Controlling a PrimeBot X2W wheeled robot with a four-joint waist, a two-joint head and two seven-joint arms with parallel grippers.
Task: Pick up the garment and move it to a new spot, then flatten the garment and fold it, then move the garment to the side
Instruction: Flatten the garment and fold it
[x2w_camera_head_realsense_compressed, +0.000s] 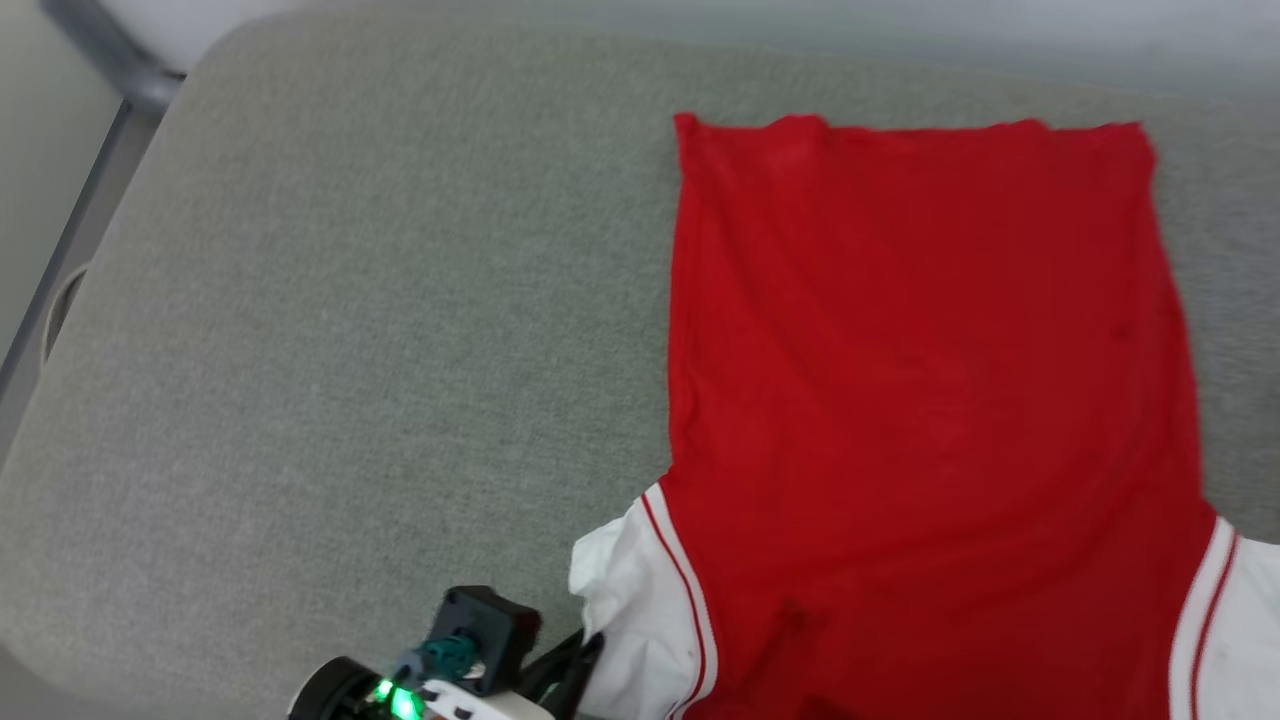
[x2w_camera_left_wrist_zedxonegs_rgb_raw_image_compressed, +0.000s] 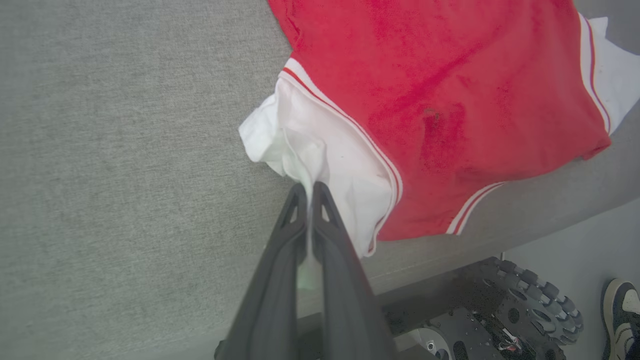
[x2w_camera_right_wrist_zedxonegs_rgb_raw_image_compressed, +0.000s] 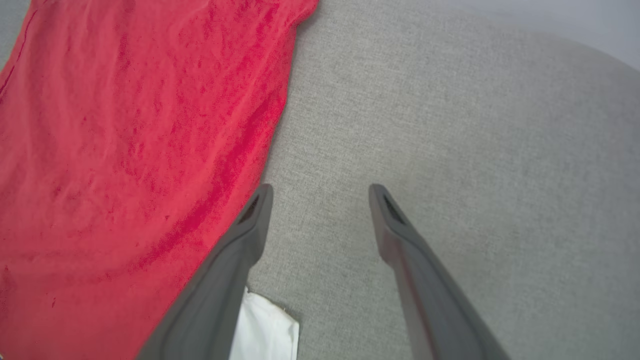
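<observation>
so the garment (x2w_camera_head_realsense_compressed: 930, 400) lies spread on the right half of the grey cushion (x2w_camera_head_realsense_compressed: 350, 350), plain red side up. The left gripper (x2w_camera_left_wrist_zedxonegs_rgb_raw_image_compressed: 310, 189) fingers are pinching its white sleeve (x2w_camera_left_wrist_zedxonegs_rgb_raw_image_compressed: 320, 145), and the right gripper (x2w_camera_right_wrist_zedxonegs_rgb_raw_image_compressed: 320, 192) fingers are spread wide just beside the red edge

The left gripper (x2w_camera_left_wrist_zedxonegs_rgb_raw_image_compressed: 310, 194) has its two long dark fingers pressed together, with only a thin slit between the tips. They pinch a fold of white sleeve on the red jersey garment with white sleeves (x2w_camera_left_wrist_zedxonegs_rgb_raw_image_compressed: 450, 90). In the head view the left gripper (x2w_camera_head_realsense_compressed: 575, 660) sits at the bottom edge, its fingers reaching right to the sleeve. Behind it is a black block-shaped wrist housing (x2w_camera_head_realsense_compressed: 485, 625), with a green light (x2w_camera_head_realsense_compressed: 395, 697) glowing below it. The right gripper (x2w_camera_right_wrist_zedxonegs_rgb_raw_image_compressed: 320, 192) has its dark fingers spread wide, tips level, with nothing between them.
</observation>
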